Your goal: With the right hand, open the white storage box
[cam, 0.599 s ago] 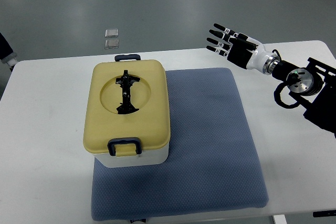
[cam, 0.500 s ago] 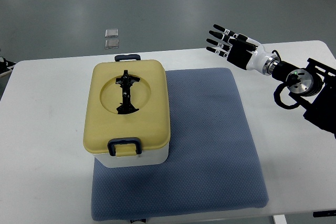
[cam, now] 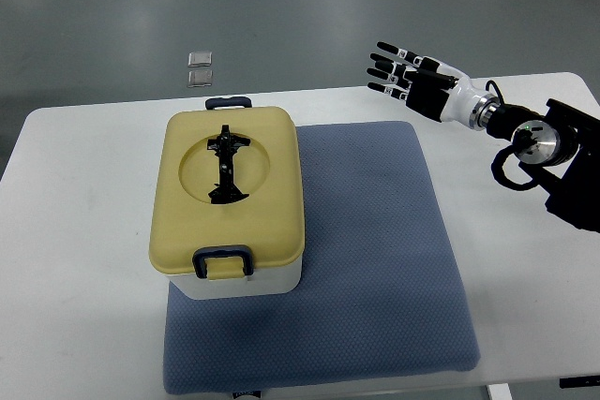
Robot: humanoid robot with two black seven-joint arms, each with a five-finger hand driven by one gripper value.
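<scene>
Storage box [cam: 228, 203] sits on the left part of a blue-grey mat [cam: 375, 259], which lies on the white worktop [cam: 75, 259]. Box body is white, visible only as a strip under the near edge of the lid. Lid [cam: 228, 185] is pale yellow, closed and seated flat on the body. Round recess in the lid's middle holds a black folding handle [cam: 224, 164], lying flat and running front to back. Dark latch [cam: 223, 259] at the near edge, folded against the lid rim; a second dark latch [cam: 229, 101] at the far edge. Whether either latch is locked cannot be told from this view.

Right robot hand [cam: 412, 77] is over the far right corner of the worktop, well apart from the box and up and to its right in the picture. Its arm [cam: 534, 142] comes in from the right edge. Fingers [cam: 387, 49] are black, stretched out straight and slightly fanned, pointing left toward the far side of the worktop. Palm is empty; nothing is grasped and nothing is touched. Hand appears raised above the surface, beyond the mat's far right corner.

Two small square pieces [cam: 199, 67] lie on the grey floor beyond the worktop's far edge, one just beside the other.
</scene>
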